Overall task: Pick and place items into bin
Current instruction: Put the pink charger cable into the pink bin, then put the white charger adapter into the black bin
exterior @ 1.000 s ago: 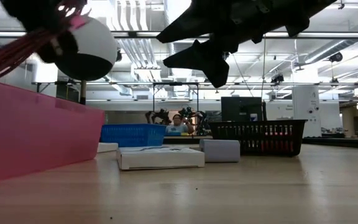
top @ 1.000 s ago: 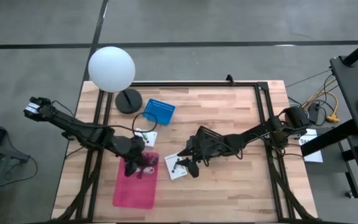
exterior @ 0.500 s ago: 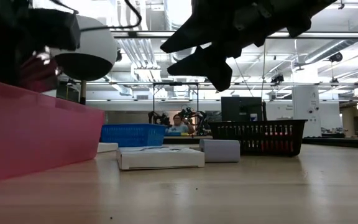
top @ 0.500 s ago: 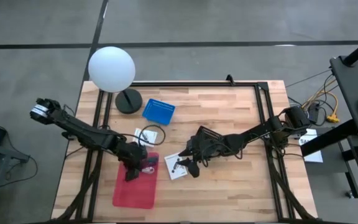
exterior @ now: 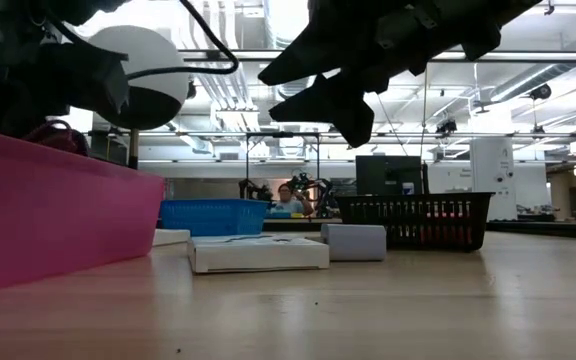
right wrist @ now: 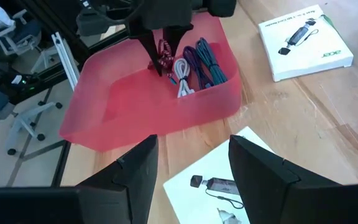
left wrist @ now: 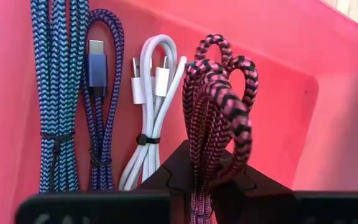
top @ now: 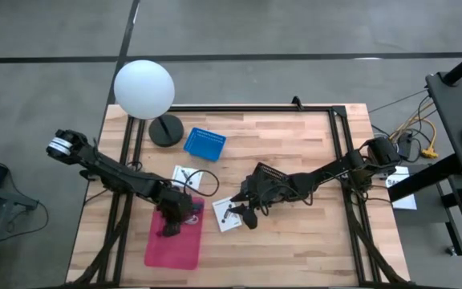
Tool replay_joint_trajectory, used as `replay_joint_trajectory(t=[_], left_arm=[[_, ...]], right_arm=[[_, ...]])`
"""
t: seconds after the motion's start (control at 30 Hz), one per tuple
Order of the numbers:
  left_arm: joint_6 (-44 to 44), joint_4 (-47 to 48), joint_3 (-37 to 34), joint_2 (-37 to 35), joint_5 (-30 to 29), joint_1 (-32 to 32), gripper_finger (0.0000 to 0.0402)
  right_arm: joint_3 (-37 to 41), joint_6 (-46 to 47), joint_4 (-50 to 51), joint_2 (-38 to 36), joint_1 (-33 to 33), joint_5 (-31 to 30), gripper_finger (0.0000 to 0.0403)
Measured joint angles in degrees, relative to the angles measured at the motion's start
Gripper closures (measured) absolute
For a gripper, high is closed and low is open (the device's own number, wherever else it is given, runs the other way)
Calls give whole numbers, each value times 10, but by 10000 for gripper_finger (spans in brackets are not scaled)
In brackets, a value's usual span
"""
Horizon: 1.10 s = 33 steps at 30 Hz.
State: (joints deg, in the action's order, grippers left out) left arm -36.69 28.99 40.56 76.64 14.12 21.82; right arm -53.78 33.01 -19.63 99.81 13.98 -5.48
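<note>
From above, the left gripper [top: 172, 225] is down inside the translucent pink plastic bin [top: 160, 249], near its far end. The right gripper [top: 241, 215] hangs over a flat white box [top: 228, 213] on the wooden tabletop [top: 295, 160].

At table height, the pink bin's wall fills the left, and a loop of cable shows above its rim.

In the left wrist view, the jaws pinch a pink-and-black braided cable bundle [left wrist: 219, 106]. It stands beside a white cable [left wrist: 151, 93] and blue braided cables [left wrist: 58, 93] against the bin wall.

In the right wrist view, the right jaws stand spread and hold nothing, above the white box [right wrist: 213, 180]
</note>
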Motion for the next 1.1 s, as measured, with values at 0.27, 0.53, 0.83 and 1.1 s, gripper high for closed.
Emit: replay_joint_trajectory(t=[0.27, 0.53, 0.83, 1.1], left_arm=[[0, 1, 0, -8, -22, 0, 274], [-4, -1, 13, -41, -17, 0, 211], [-4, -8, 21, -137, -126, -1, 211], [-4, -53, 17, -231, -211, -1, 210]], right_arm=[[0, 0, 3, 0, 0, 0, 219], [0, -5, 38, 0, 0, 2, 220], [-2, -98, 90, 0, 3, 30, 198], [-42, -181, 251, 0, 3, 42, 124]])
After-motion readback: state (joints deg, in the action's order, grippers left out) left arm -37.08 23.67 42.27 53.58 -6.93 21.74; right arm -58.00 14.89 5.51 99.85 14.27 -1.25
